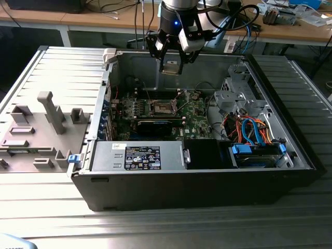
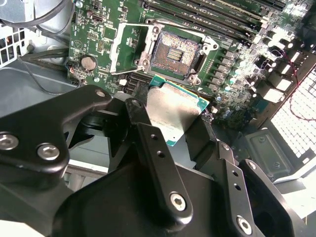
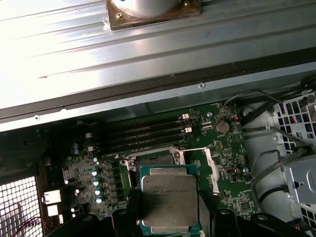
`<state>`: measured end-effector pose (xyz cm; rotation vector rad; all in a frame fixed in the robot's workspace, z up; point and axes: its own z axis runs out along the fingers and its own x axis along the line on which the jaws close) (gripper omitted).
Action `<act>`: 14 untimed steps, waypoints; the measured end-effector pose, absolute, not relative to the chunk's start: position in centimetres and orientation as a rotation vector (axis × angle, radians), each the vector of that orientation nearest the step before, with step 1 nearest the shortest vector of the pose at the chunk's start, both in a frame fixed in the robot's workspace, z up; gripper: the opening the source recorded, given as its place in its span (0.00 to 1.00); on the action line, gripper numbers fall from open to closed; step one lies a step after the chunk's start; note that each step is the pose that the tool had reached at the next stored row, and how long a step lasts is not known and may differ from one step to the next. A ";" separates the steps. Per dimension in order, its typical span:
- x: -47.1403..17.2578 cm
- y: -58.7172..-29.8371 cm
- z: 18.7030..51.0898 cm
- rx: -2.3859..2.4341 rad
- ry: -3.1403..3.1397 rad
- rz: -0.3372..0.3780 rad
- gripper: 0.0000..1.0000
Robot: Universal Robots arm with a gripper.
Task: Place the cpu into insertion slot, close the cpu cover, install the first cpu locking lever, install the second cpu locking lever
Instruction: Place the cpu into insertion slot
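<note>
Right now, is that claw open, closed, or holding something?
The gripper: closed on the cpu, which is not yet in the empty insertion slot.

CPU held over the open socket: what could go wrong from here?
The cpu, pinched in the gripper, hangs well above the insertion slot; a slip could drop it onto the exposed contacts. Lowered off-square, it might seat crooked. The open cpu cover beside the slot could snag the gripper on descent.

A grey tray (image 1: 39, 136) lies beside the open computer case (image 1: 197, 187) holding coloured cables (image 1: 251, 129).
</note>
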<state>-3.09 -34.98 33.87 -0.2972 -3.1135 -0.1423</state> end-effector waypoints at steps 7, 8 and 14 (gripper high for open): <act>-3.1 -35.0 33.9 -0.301 -3.113 -0.142 0.55; -3.1 -35.0 33.9 -0.302 -3.113 -0.142 0.55; -3.1 -35.0 33.9 -0.309 -3.113 -0.142 0.55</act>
